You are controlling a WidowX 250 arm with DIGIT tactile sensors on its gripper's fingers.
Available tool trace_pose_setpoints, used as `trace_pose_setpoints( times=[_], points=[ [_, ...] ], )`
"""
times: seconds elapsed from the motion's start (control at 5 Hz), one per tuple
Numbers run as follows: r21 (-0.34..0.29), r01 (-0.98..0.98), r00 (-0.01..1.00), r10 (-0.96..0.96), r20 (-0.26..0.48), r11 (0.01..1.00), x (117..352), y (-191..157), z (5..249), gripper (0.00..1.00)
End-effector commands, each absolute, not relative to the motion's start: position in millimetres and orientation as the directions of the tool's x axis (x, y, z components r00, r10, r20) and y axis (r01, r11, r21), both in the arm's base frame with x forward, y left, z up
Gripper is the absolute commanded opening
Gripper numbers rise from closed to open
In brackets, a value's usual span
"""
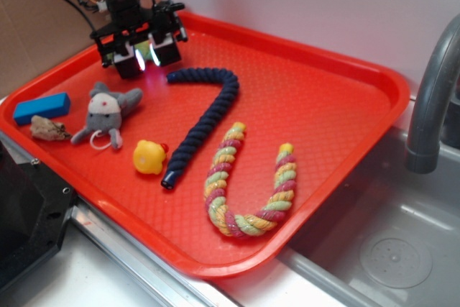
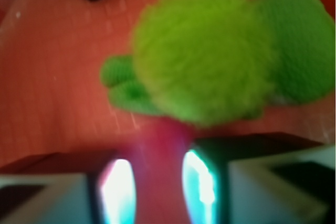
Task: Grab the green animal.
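Arm pointing straight down at tray's (image 1: 345, 70) back-left corner, gripper (image 1: 146, 56) fingers apart, nothing held. Green animal (image 2: 210, 51) on tray just beyond fingertips; head toward wrist-view right, long axis left-right.

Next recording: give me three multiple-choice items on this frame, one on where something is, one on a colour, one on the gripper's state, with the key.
1. Where is the green animal?
A. beside the duck
B. at the tray's far side, by the gripper
C. in the sink

2. What colour is the block near the grey mouse?
A. blue
B. yellow
C. white

3. The gripper is:
A. shut on the mouse
B. lifting the dark rope
C. open, holding nothing

Key: 1 B, green shows between its fingers; 2 A, it lies blue on the red tray; 3 C, the wrist view shows a gap with the toy beyond it.
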State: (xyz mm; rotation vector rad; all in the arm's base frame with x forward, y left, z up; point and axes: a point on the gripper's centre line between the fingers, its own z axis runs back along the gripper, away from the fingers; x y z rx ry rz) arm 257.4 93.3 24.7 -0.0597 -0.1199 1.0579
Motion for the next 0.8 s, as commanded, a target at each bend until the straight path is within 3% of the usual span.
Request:
trace_pose_setpoints(
  times=[0.0,0.2,0.4,0.6],
  points=[
    [-0.259,-0.592,0.718,0.646,0.261,0.763,225.0,63.3,130.6,0.00],
    [-0.321,-0.478,0.785,0.561,0.262,0.818,213.2,54.6,179.9,0.00],
    [-0.342,-0.416,0.824,0.508,0.249,0.842,212.5,44.2,194.9,0.00],
    [-0.361,-0.503,0.762,0.600,0.243,0.785,206.2,52.4,193.7,1.00]
  ],
)
